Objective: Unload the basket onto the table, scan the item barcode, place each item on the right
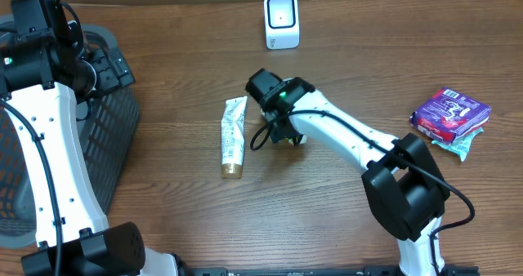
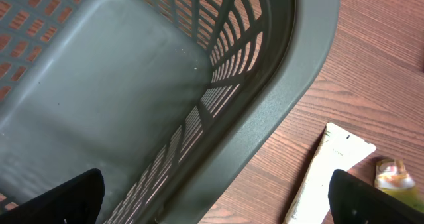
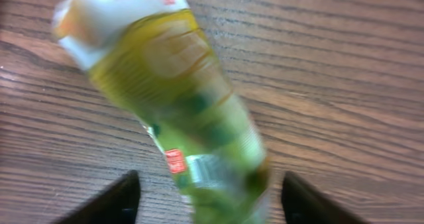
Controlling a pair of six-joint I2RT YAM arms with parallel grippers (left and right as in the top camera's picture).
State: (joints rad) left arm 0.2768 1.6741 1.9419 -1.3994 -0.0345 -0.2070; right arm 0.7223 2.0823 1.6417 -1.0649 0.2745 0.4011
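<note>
In the lower part of the right wrist view, the right gripper [image 3: 211,201] is seen with its two fingers [image 3: 119,201] held apart, so it is open. A yellow-green packet [image 3: 192,111] is seen between them on the wood table [image 3: 344,65]. The packet is blurred, and a small gap is seen on each side of it, so it is not squeezed. In the overhead view this gripper is found in the middle of the frame, and most of the packet is hidden under it. Just to the left, a white tube [image 1: 234,137] is laid flat on the table. At the left edge a grey basket [image 1: 110,145] is placed. The left gripper [image 2: 218,197] is held above it, wide open, with nothing in it. At the right edge a purple pack [image 1: 450,113] is laid on a blue-green wrapper [image 1: 462,144]. At the top of the frame, well apart from the packet, the white scanner [image 1: 282,20] is stood upright.
</note>
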